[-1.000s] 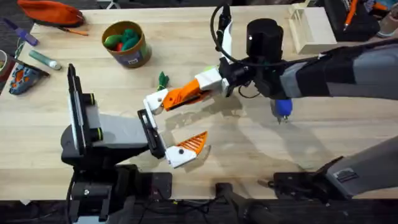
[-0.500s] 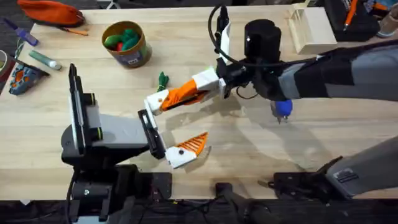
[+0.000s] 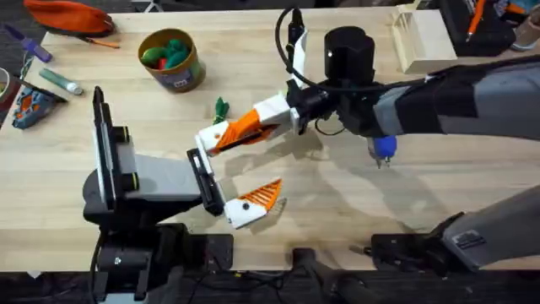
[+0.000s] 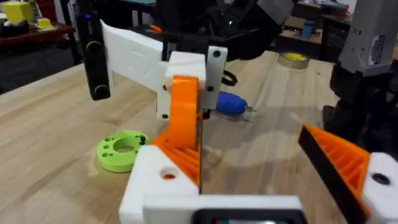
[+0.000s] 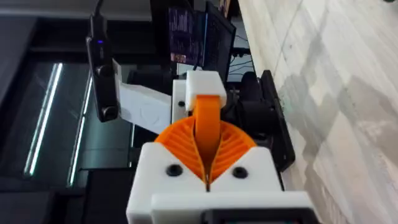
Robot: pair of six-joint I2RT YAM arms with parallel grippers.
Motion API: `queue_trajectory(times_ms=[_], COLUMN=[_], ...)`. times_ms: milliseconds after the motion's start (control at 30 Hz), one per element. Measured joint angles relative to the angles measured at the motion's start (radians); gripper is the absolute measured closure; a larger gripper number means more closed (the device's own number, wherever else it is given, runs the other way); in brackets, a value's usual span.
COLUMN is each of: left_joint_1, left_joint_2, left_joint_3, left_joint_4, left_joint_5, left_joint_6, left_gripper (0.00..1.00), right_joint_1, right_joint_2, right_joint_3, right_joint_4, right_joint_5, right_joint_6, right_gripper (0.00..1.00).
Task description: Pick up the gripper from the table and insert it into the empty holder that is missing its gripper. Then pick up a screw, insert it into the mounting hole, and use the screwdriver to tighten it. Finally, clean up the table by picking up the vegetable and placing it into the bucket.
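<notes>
**A:** Why was the right gripper (image 3: 253, 125) clenched on the orange finger (image 3: 236, 131)?

**B:** Seating it, I'd guess: the finger sat against the bare holder (image 3: 211, 137) of the left gripper (image 3: 232, 169), spread wide above the desk (image 3: 354, 194).

The small dark-green toy vegetable (image 3: 221, 108) is partly hidden behind the right arm's orange fingers. The blue pen-shaped screwdriver (image 3: 382, 149) mostly hides under the big grey right arm, so just its blue end peeks out.
</notes>
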Motion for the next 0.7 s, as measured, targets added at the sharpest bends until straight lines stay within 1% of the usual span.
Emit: queue_trajectory(times_ms=[267,433,467,700], left_joint_1=[0.002,0.002,0.002,0.002], left_joint_2=[0.000,0.000,0.000,0.000], left_joint_3=[0.000,0.000,0.000,0.000], left_joint_4=[0.000,0.002,0.002,0.002], left_joint_5=[-0.002,-0.007,-0.006,-0.007], left_joint_6=[0.000,0.012,0.015,0.015], left_gripper=[0.014,0.014,0.016,0.015], right_joint_1=[0.013,0.022,0.023,0.025], right_joint_2=[0.000,0.000,0.005,0.008], right_joint_3=[0.002,-0.016,-0.039,-0.042], right_joint_4=[0.002,0.115,0.178,0.188], right_joint_5=[0.017,0.046,0.057,0.064], right_joint_6=[0.000,0.032,0.065,0.091], right_gripper=[0.993,0.993,0.993,0.993])
